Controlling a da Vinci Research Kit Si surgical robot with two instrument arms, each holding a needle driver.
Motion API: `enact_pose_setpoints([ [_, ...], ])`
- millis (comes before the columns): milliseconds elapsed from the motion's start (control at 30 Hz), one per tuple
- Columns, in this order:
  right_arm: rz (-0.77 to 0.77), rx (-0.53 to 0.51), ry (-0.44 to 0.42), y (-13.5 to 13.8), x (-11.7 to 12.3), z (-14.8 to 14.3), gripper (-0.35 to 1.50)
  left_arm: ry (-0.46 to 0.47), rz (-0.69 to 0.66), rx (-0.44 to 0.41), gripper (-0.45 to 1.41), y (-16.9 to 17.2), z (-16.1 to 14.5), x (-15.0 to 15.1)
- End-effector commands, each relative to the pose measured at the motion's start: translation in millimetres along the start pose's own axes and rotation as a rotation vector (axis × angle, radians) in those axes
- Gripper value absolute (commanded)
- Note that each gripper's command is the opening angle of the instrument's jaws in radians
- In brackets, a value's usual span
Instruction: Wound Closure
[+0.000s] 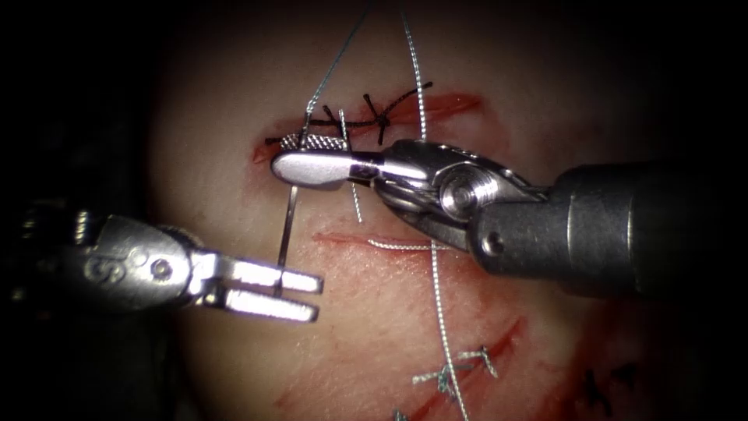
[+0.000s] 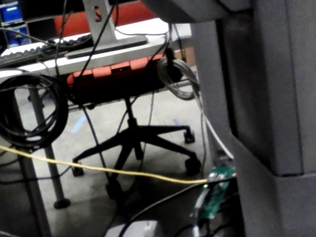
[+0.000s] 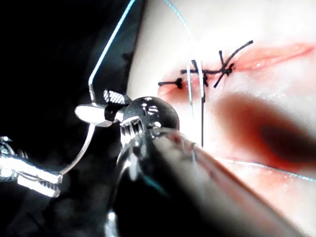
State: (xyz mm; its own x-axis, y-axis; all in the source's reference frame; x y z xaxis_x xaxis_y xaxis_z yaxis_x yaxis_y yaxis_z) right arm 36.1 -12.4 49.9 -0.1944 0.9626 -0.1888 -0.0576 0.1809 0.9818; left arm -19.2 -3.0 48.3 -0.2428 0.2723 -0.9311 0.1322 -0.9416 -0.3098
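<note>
The right tool (image 1: 308, 160) has its jaws open around the needle (image 1: 287, 234) near its thread end while the left tool (image 1: 300, 295), jaws parted, straddles its tip, so a loose grip could let it twist free above the tissue (image 1: 234, 117).

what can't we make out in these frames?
- Needle tip: endoscope view, hidden at the left tool's open jaws, so I cannot tell if they touch it.
- Needle's stretch near its thread end: covered by the right tool, which is open around it.
- Thread: cut off by the top and bottom edges, endoscope view.
- Cut's left end: partly under the right tool, endoscope view.
</note>
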Motion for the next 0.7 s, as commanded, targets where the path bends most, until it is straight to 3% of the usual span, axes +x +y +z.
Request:
enact_pose_setpoints([
  [33,0.016,0.0,0.001,0.2,-0.1,1.1,-0.24,0.001,-0.014,0.0,-0.45,0.0,0.6,-0.5],
  [67,0.022,-0.002,0.003,0.1,-0.1,1.1,-0.35,0.001,-0.02,0.0,-0.45,0.0,0.6,-0.5],
  [233,0.028,-0.003,0.005,0.1,-0.1,0.9,-0.35,0.002,-0.078,0.002,-0.45,-0.2,0.8,-0.6],
  [267,0.028,-0.005,0.007,0.1,-0.1,0.8,-0.35,0.006,-0.18,0.005,-0.32,-0.4,0.9,-0.7],
  [367,0.005,-0.035,0.054,0.2,0.1,0.5,-0.35,0.011,-0.296,0.01,0.68,-0.9,1.0,-0.5],
  [400,-0.025,-0.05,0.069,0.3,0.2,0.4,-0.35,0.013,-0.322,0.01,0.88,-1.1,0.8,-0.3],
  [500,-0.1,-0.074,0.099,0.7,1.5,-0.5,-0.35,0.024,-0.374,0.017,1.07,-1.8,-0.3,0.4],
  [700,-0.391,0.038,-0.001,3.7,5.3,-4.1,-0.35,0.122,-0.422,0.065,1.17,-4.4,-4.1,1.9],
])
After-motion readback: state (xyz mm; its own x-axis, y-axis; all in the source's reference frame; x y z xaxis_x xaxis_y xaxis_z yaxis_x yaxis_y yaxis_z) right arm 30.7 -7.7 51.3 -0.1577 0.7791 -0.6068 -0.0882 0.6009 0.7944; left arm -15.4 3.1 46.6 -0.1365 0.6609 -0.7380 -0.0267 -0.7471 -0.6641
